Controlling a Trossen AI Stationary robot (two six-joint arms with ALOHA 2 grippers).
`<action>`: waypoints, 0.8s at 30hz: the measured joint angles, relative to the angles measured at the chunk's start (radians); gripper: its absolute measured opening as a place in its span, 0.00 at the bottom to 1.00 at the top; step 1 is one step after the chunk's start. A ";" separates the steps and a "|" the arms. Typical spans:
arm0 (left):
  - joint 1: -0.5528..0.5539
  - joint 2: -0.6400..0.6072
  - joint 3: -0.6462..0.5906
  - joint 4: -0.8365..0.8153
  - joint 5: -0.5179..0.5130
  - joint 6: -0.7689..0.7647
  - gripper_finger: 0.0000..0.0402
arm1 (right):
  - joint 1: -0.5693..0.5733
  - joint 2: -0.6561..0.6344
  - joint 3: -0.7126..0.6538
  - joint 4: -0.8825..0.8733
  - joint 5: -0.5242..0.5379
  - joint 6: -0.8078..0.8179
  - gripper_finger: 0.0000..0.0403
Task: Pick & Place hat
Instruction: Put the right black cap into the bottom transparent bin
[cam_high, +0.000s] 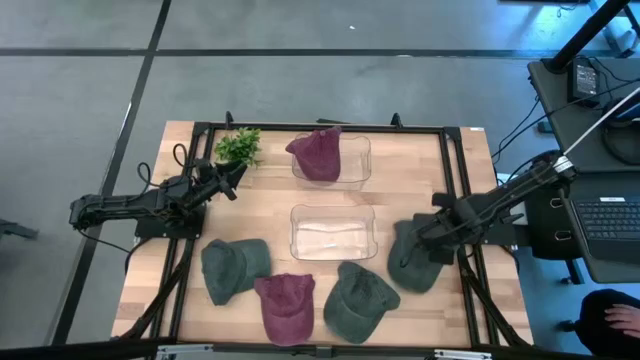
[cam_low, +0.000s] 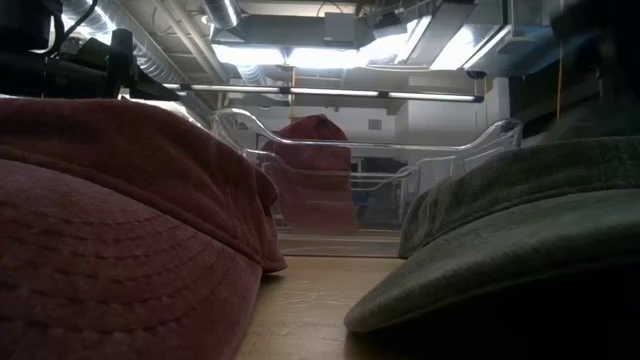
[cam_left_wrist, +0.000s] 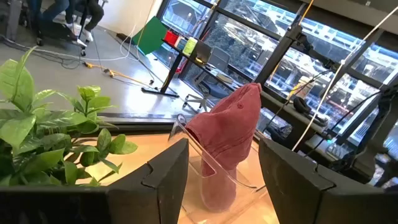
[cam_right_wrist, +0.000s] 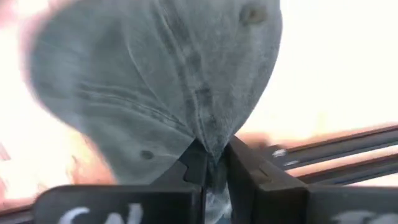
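Several caps are in view. In the high view a green cap (cam_high: 414, 258) sits near the table's right edge, with my right gripper (cam_high: 428, 236) shut on it; the right wrist view shows this cap (cam_right_wrist: 155, 81) spreading away from the fingers. Two more green caps (cam_high: 234, 268) (cam_high: 360, 298) and a maroon cap (cam_high: 285, 306) lie along the near edge. Another maroon cap (cam_high: 317, 153) rests in the far clear bin (cam_high: 358, 160). My left gripper (cam_high: 226, 181) is open at the table's left, beside a plant, and faces that maroon cap (cam_left_wrist: 227, 134). My right gripper pinches a bunched fold of the green cap's crown cloth (cam_right_wrist: 210, 144) between its two fingers, where the seams run together. It comes from the table's right side, slanting down. The crown with its top button (cam_right_wrist: 252, 12) extends away from the fingers. Whether the cap is lifted clear, I cannot tell.
An empty clear bin (cam_high: 332, 232) stands mid-table, in front of the far bin. A small green plant (cam_high: 238, 147) stands at the far left corner, close to my left gripper. A black frame (cam_high: 455, 180) borders the table. In the low view a maroon cap (cam_low: 120, 230) and a green cap (cam_low: 510, 240) fill the foreground.
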 joint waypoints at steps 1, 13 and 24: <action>0.000 0.000 0.000 0.000 0.000 0.000 0.47 | -0.002 0.000 0.053 -0.032 0.033 -0.008 0.09; 0.000 0.000 0.000 0.000 0.008 0.000 0.47 | -0.114 0.096 0.664 -0.117 0.397 -0.335 0.09; 0.000 0.000 0.000 -0.003 0.002 0.000 0.47 | -0.204 0.446 0.938 0.099 0.417 -0.868 0.09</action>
